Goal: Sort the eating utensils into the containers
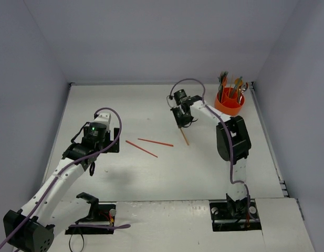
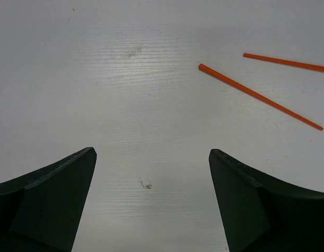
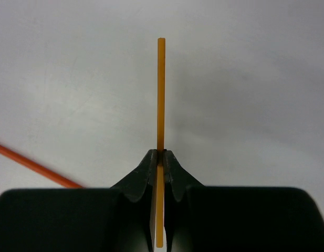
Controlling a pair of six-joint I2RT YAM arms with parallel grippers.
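My right gripper (image 1: 181, 125) (image 3: 160, 152) is shut on a thin orange stick (image 3: 160, 94), which hangs from it toward the table in the top view (image 1: 185, 138). Two red-orange sticks lie on the table to its left, both about the same length (image 1: 155, 142); both show in the left wrist view (image 2: 259, 96) (image 2: 286, 62). My left gripper (image 1: 92, 163) (image 2: 152, 157) is open and empty, a short way left of those sticks. The round orange holder (image 1: 228, 103) stands at the back right with several utensils (image 1: 232, 86) upright in it.
The white table (image 1: 151, 173) is walled by grey panels at the left, back and right. The right arm's upper link (image 1: 232, 139) stands between the held stick and the holder. A red-orange stick end shows at the lower left of the right wrist view (image 3: 30, 165).
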